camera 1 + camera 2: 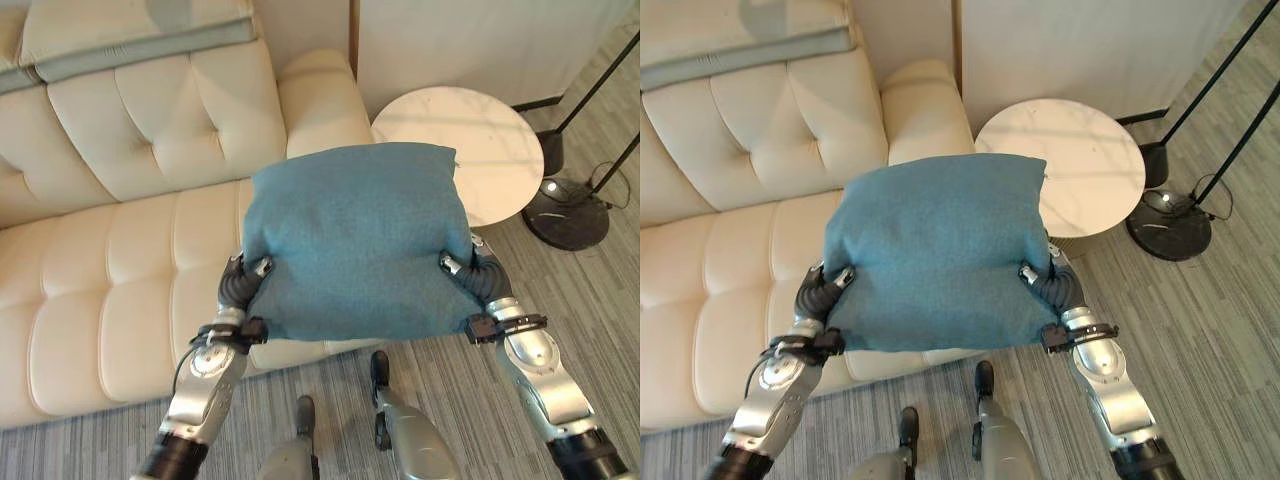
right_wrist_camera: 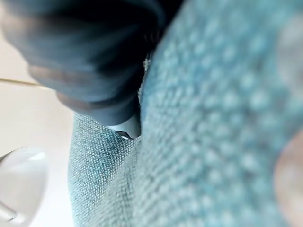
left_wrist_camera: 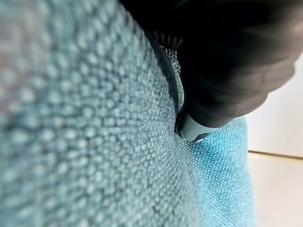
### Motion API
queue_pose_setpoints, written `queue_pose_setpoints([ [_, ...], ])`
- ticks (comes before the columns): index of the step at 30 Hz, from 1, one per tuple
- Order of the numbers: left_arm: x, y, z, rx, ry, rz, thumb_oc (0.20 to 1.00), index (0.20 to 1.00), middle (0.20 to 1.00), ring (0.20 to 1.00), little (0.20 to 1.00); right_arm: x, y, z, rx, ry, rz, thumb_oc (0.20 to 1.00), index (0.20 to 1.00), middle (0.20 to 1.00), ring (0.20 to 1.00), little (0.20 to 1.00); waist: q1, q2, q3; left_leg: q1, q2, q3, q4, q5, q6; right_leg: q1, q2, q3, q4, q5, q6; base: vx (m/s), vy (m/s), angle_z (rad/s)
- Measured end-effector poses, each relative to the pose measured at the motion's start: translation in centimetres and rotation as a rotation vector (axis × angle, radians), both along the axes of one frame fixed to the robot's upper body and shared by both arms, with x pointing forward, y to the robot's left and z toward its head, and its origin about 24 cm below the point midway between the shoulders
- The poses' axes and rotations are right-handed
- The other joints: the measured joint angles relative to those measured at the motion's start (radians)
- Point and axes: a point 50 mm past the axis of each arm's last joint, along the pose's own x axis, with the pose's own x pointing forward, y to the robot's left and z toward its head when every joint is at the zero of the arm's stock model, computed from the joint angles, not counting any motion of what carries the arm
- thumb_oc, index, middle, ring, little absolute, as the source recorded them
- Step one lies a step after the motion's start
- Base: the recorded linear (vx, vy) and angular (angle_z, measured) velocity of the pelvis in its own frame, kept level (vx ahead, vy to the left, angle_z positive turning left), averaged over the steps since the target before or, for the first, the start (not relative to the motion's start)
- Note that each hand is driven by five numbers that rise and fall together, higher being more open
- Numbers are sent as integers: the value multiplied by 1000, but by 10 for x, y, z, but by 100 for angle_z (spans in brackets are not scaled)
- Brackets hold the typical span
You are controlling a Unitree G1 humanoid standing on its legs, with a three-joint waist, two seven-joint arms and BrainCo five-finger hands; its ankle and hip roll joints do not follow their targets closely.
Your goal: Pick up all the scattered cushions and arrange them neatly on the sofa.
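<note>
You have 1 teal cushion held up between your 2 hands, off the floor and in front of the cream sofa. Your left hand presses against the cushion's left edge near its lower corner; your right hand presses against the right edge at about the same height. The cushion spans the whole gap between the hands and bulges upward past them, its top edge well above both wrists.

Finger state: you cannot tell for either hand. In the left wrist view the dark cover sits tight against the teal weave and a silver part digs into the fabric, but the fingers are buried under the cushion. The right wrist view shows the same: cover against cloth, a silver tip pushed in.

Relative to your hands, the sofa seat lies beyond and to the left of the left hand, with the tufted backrest farther out. The sofa arm sits just beyond the cushion's far edge. A round white side table stands beyond the right hand. A black lamp base rests on the striped grey floor outward of the right hand.
</note>
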Motion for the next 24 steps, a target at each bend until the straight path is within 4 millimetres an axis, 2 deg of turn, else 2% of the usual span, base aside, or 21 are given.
queue_pose_setpoints([
  [2,-6,3,-6,2,21,1,200,200,200,200,200,-5,1,-7,10,25,11,200,200,200,200,200,-1,-3,-26,8,-10,23,0,-4,7,0,-6,24,7,-13,27,-213,173,-33],
  [3,-9,5,-8,24,31,7,200,200,200,200,200,-8,3,-11,24,40,11,200,200,200,200,200,-2,-9,-34,21,-28,42,4,-6,13,-2,-10,46,12,2,35,-292,127,-50],
  [6,-11,7,-11,47,40,11,200,200,200,200,200,-10,5,-16,41,58,15,200,200,200,200,200,1,-23,-34,19,-58,86,28,-20,39,-12,-30,97,18,9,84,-412,106,-45],
  [7,-10,5,-10,60,35,0,200,200,200,200,200,-13,4,-19,52,70,7,200,200,200,200,200,-5,-29,-36,-2,-73,95,60,-11,70,-10,-49,104,3,-3,104,-334,4,-16],
  [8,-9,2,-9,67,27,-7,200,200,200,200,200,-12,2,-21,44,77,1,200,200,200,200,200,-3,-13,-36,-28,-54,102,80,-13,87,-29,-42,107,12,-53,155,-385,-21,-6],
  [10,-6,1,-5,69,12,-15,200,200,200,200,200,-14,-3,-25,36,91,-22,200,200,200,200,200,5,8,-33,-82,-26,75,130,0,93,-118,-17,120,357,-186,127,-233,-90,27],
  [11,-7,2,-6,78,17,-18,200,200,200,200,200,-16,-4,-27,26,103,-21,200,200,200,200,200,13,7,-38,-85,-16,41,128,10,87,-62,-12,124,452,-271,142,-163,-189,59],
  [12,-7,4,-5,89,17,-21,200,200,200,200,200,-16,-4,-26,15,94,-22,200,200,200,200,200,35,4,-39,-93,-13,25,136,15,78,-15,-6,149,469,-339,154,-257,-300,51],
  [13,-7,4,-5,92,17,-21,200,200,200,200,200,-15,-4,-25,7,89,-24,200,200,200,200,200,37,1,-41,-102,-13,18,139,16,76,6,-7,150,449,-360,147,-123,-192,25],
  [14,-9,5,-5,90,16,-16,200,200,200,200,200,-10,-1,-19,-16,59,-10,200,200,200,200,200,87,5,-39,-128,-2,-1,139,44,46,79,10,141,321,-378,78,-98,-114,37],
  [16,-10,5,-4,90,11,-11,200,200,200,200,200,-8,-1,-16,-26,43,-15,200,200,200,200,200,92,27,-43,-158,14,-36,129,59,42,89,26,110,263,-339,50,-216,-180,48],
  [17,-11,5,-6,89,19,-12,200,200,200,200,200,-8,-1,-15,-30,39,-14,200,200,200,200,200,125,34,-47,-162,27,-37,102,93,37,71,56,97,291,-338,39,-382,-298,46],
  [18,-12,2,-7,79,20,-16,200,200,200,200,200,-9,-4,-15,-34,36,-23,200,200,200,200,200,131,47,-54,-202,33,-67,123,118,-7,51,78,95,307,-347,29,-426,-267,132],
  [19,-6,-4,1,74,-19,-37,200,200,200,200,200,-12,-10,-15,-31,28,-58,200,200,200,200,200,92,38,-53,-274,27,-84,135,154,-44,23,84,76,305,-354,-31,-187,-46,140],
  [20,-7,-7,-1,71,-11,-47,200,200,200,200,200,-12,-13,-16,-38,31,-69,200,200,200,200,200,107,41,-57,-278,32,-59,118,141,-35,3,92,65,314,-334,-52,-318,-42,120],
  [22,-9,-7,-5,77,8,-53,200,200,200,200,200,-12,-15,-16,-39,33,-81,200,200,200,200,200,129,38,-55,-304,46,6,92,67,11,-24,99,37,338,-326,-50,-208,-2,47],
  [23,-9,-8,-5,78,13,-58,200,200,200,200,200,-15,-17,-19,-35,43,-89,200,200,200,200,200,102,27,-55,-306,53,80,80,11,2,-18,57,-3,301,-309,-62,-86,6,116],
  [24,-9,-8,-4,84,9,-65,200,200,200,200,200,-16,-17,-19,-27,44,-97,200,200,200,200,200,82,8,-46,-309,52,142,91,12,12,-8,17,-46,272,-288,-69,-105,22,120],
])
